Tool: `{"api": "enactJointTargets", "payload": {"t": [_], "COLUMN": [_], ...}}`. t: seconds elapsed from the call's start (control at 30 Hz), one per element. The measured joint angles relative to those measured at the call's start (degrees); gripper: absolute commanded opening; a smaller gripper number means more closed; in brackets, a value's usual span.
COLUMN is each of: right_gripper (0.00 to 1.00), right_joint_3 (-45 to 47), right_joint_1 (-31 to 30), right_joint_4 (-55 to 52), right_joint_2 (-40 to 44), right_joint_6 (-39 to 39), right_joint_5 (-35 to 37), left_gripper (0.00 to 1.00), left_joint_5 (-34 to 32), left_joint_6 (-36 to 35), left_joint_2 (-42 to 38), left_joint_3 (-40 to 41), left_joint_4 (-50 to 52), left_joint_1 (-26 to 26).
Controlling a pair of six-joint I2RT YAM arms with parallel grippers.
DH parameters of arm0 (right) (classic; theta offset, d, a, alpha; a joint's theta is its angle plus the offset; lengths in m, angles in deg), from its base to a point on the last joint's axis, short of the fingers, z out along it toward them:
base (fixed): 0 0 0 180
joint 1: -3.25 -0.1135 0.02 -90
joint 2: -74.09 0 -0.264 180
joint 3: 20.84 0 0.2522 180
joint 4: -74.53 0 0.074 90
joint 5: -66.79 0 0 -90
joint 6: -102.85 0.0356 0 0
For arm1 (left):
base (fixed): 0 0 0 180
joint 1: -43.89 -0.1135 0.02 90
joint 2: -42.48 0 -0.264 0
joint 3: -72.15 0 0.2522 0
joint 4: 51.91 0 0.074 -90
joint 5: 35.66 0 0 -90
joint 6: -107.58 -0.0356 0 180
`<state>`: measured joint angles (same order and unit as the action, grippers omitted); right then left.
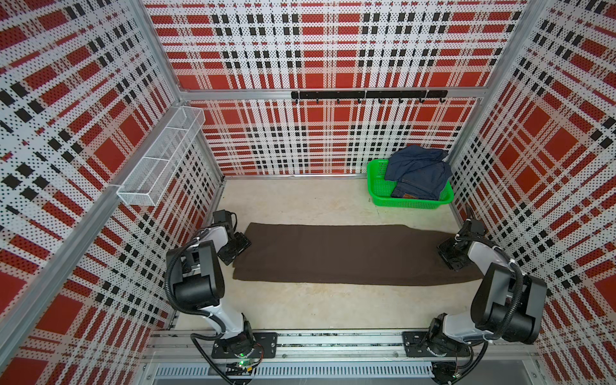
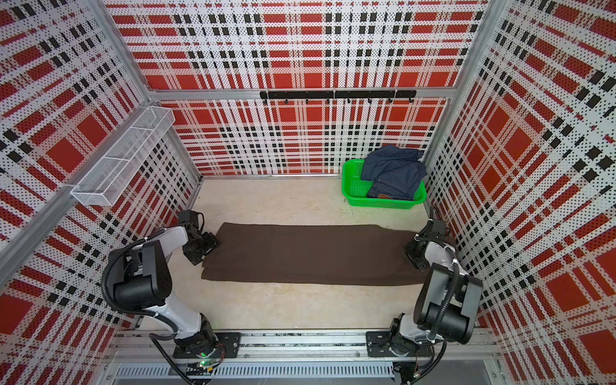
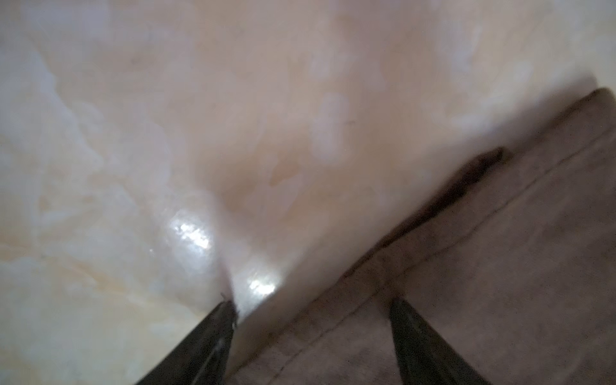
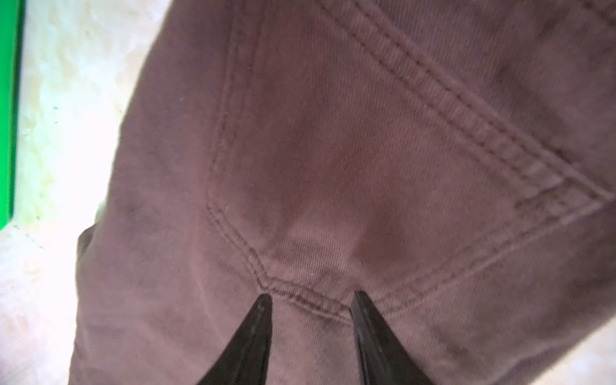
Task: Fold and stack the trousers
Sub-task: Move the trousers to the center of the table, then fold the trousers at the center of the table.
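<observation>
Top views: long dark brown trousers of plain matte cloth (image 1: 346,255) lie flat as one long band across the middle of the pale mottled table (image 1: 300,306), running from the left arm to the right arm. The left gripper (image 1: 238,248) sits at the band's left end and the right gripper (image 1: 450,255) at its right end; both are low over the cloth, and their jaws are too small to read here. A green plastic lattice basket (image 1: 375,186) stands in the far right corner, well apart from the trousers, with crumpled blue denim jeans (image 1: 416,170) heaped in it and spilling over its far rim. A white wire-mesh shelf (image 1: 160,156) hangs on the left wall, and a black hook rail (image 1: 366,94) runs along the back wall.

Left wrist view: the left gripper (image 3: 311,301) is spread wide. One black finger (image 3: 213,340) is over the bare table (image 3: 166,133) and the other over the trousers (image 3: 500,266), so the stitched cloth edge passes between them unclamped. The picture is blurred.

Right wrist view: the right gripper (image 4: 311,294) has its tips parted, with nothing pinched between them. They point at the double-stitched pocket seam of the trousers (image 4: 333,150); whether they touch the cloth cannot be told. A strip of the green basket (image 4: 6,100) shows at the edge, beyond the table (image 4: 60,133).
</observation>
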<state>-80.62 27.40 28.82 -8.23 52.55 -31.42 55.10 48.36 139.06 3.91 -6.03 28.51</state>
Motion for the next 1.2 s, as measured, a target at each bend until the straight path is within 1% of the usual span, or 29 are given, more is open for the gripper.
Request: {"api": "enactJointTargets", "payload": {"t": [0.2,0.43,0.47,0.53,0.6,0.67,0.8,0.83,0.9,1.03,1.2], "right_gripper": [0.43,0.44,0.44,0.44,0.44,0.44,0.44,0.44,0.44,0.43,0.43], "right_joint_3": [0.0,0.0,0.0,0.0,0.0,0.0,0.0,0.0,0.0,0.04,0.07], "right_joint_1": [-0.09,-0.59,-0.7,-1.03,-1.36,-1.68,-2.62,-2.95,-3.67,-5.64,-9.16], "right_joint_4": [-0.22,-0.2,-0.2,-0.17,-0.15,-0.13,-0.09,-0.09,-0.02,0.15,0.5], "right_joint_2": [0.48,0.48,0.48,0.48,0.48,0.48,0.48,0.48,0.57,1.86,5.01], "right_joint_6": [-0.04,0.0,0.04,0.13,0.2,0.24,0.42,0.44,0.46,0.59,0.57], "right_joint_5": [-0.66,-1.2,-1.22,-1.31,-1.46,-1.55,-1.77,-1.88,-2.16,-3.28,-4.68], "left_gripper": [0.65,0.62,0.59,0.49,0.34,0.23,0.06,0.0,0.0,0.0,0.0], "left_joint_5": [-1.2,0.35,0.7,1.42,2.34,2.99,3.52,3.41,3.19,0.92,-2.38], "left_joint_6": [-1.38,-1.68,-1.66,-1.53,-1.33,-1.16,-0.39,-0.24,0.04,0.24,-0.72], "left_joint_2": [-1.4,-2.58,-2.62,-2.64,-2.64,-2.51,-2.38,-2.4,-2.4,-2.47,-2.8], "left_joint_3": [2.4,4.35,4.46,4.72,5.01,5.14,5.18,5.05,4.46,2.43,-3.82], "left_joint_4": [-2.03,-4.39,-4.76,-5.51,-6.21,-6.51,-6.78,-6.56,-5.7,-0.5,5.4], "left_joint_1": [1.11,5.16,5.84,6.62,6.93,6.95,7.1,7.13,7.1,6.1,2.45]}}
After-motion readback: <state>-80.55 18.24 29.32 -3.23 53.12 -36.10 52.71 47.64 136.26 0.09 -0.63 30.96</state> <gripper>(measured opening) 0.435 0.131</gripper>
